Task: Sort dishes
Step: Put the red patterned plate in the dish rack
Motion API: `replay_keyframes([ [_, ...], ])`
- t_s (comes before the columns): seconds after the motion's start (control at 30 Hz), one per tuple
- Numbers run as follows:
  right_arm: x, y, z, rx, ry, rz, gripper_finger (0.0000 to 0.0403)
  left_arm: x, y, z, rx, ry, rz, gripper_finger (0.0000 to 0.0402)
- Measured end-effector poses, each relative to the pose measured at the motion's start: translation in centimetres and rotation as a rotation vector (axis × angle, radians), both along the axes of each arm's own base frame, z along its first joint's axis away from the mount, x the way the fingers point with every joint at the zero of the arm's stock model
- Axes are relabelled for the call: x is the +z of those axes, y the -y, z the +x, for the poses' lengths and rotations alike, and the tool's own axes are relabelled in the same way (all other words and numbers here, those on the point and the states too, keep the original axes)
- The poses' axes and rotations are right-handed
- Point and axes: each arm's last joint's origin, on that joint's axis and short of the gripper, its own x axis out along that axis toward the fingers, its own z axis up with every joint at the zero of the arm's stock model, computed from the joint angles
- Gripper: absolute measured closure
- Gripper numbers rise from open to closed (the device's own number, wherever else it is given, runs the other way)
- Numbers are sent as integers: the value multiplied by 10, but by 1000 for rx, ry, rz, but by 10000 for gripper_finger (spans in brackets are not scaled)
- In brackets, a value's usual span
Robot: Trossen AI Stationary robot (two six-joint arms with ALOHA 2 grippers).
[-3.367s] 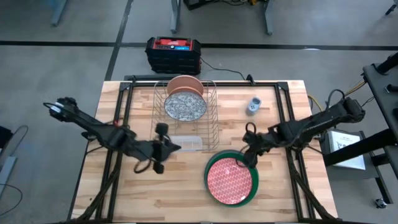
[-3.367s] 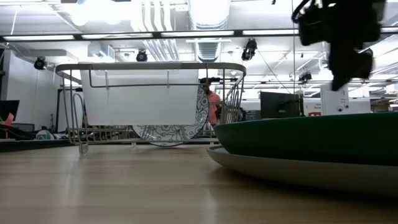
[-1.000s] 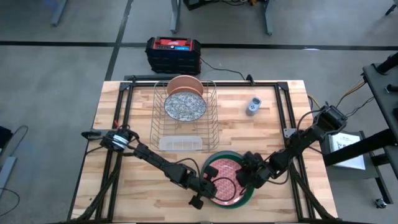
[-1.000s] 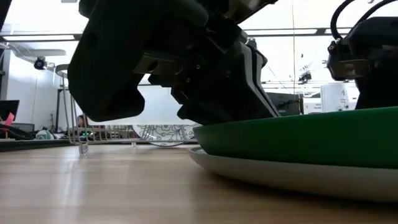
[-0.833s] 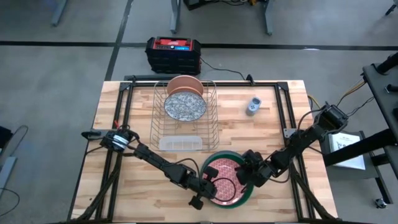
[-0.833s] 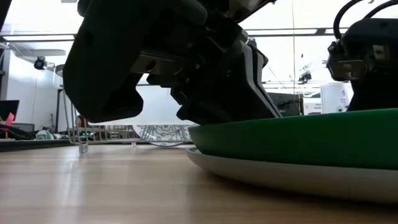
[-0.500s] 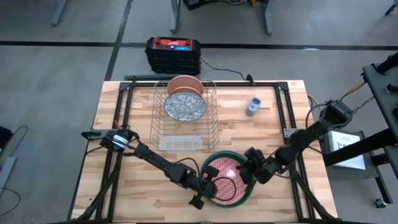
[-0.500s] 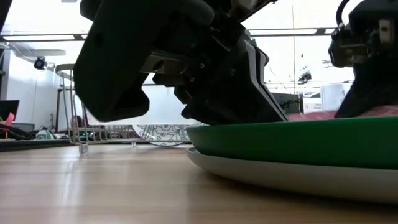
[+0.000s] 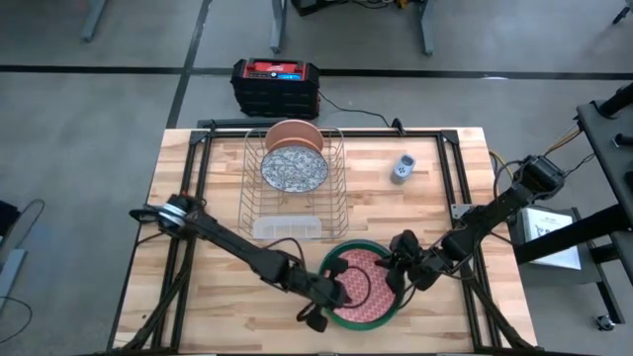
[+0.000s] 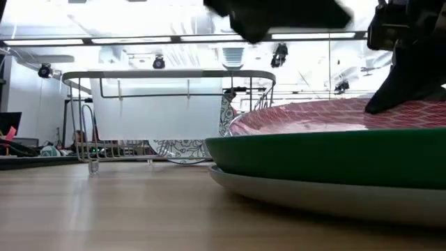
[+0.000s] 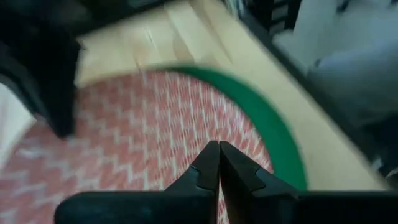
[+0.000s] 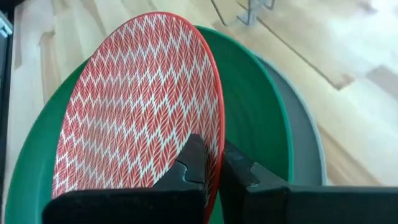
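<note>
Seen from above, the wooden counter (image 9: 198,326) carries a wire rack (image 9: 295,188) holding the pink plate (image 9: 293,133) and speckled plate (image 9: 294,169) upright, with the red plate (image 9: 362,287) in the green plate (image 9: 391,314) near the front edge, the left gripper (image 9: 331,297) at its left rim and the right gripper (image 9: 399,259) at its right rim. At counter level the red plate tilts, its right side raised clear of the green plate, which sits on a grey plate (image 10: 306,199); the left wrist view shows that arm's jaws closed with nothing between them, just above the red plate, and the right wrist view shows the right jaws clamped on the red plate's rim
</note>
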Motion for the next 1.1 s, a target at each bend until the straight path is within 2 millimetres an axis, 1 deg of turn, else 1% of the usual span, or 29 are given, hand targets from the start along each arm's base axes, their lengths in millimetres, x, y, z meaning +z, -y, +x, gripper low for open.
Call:
replay_keyframes([
  [0.1,3,-2,1,30,15,-51,401,22,-7,-4,28,28,-41,401],
  [0.2,8,-5,3,66,40,-130,401,41,-21,-10,98,21,-58,401],
  [0.3,16,-9,6,111,67,-216,401,52,-37,-18,182,-52,-101,393],
  [0.37,22,-12,7,136,76,-267,401,53,-45,-21,238,-106,-129,379],
  [0.47,31,-17,10,176,94,-347,401,52,-52,-25,293,-162,-152,348],
  [0.53,37,-19,12,195,105,-396,401,51,-54,-26,325,-185,-161,322],
  [0.67,44,-20,14,197,106,-445,401,50,-54,-28,368,-187,-125,261],
  [0.77,46,-19,13,185,92,-463,401,53,-53,-30,369,-174,-119,216],
  [0.87,45,-19,13,179,82,-467,401,59,-52,-35,371,-170,-113,179],
  [0.97,45,-19,12,179,83,-468,401,64,-54,-41,394,-190,-128,157],
  [1.1,46,-19,13,183,83,-472,401,64,-58,-45,457,-230,-142,150],
])
